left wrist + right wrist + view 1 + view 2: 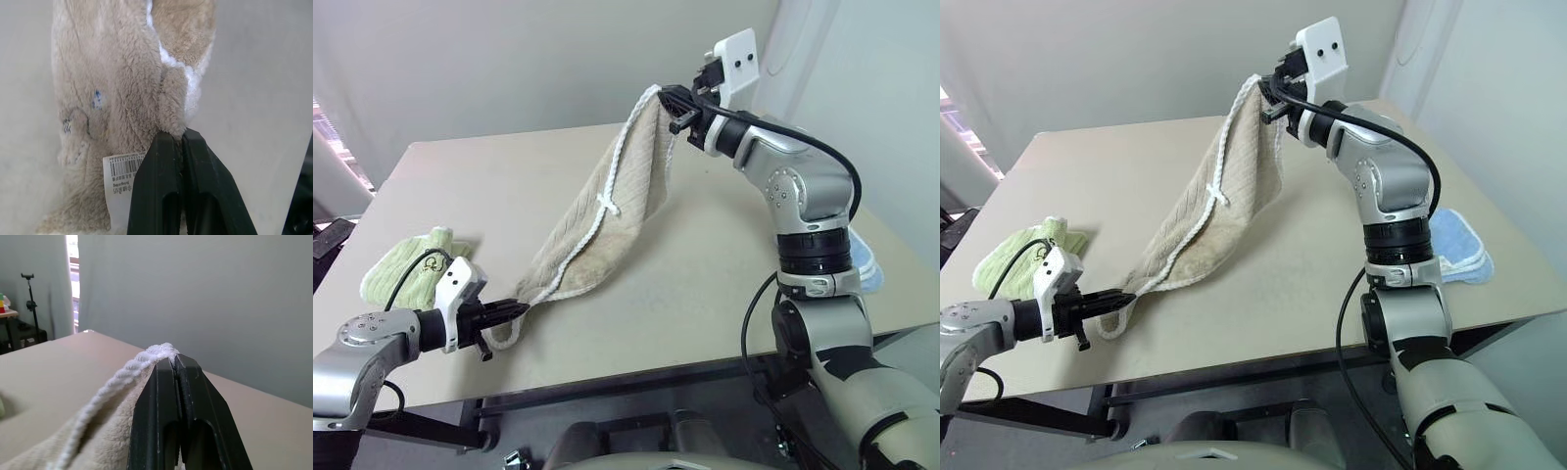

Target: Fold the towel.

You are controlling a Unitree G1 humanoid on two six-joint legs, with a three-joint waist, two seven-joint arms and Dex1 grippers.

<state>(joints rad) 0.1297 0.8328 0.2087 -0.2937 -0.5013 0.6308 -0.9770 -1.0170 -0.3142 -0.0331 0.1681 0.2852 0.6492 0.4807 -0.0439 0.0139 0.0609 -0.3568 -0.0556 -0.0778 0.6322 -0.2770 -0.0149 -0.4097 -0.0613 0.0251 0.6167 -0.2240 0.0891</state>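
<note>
Stretched diagonally for folding, the towel point(607, 211) hangs above the bench point(724, 284), right end effector point(677, 106) and left end effector point(517, 311) each clamping a corner.

My two head views look forward and down over the table point(724, 284), sharing nearly the same scene, slightly offset. Each wrist view sits close behind its own fingers, facing the beige towel point(607, 220) they meet.
</note>
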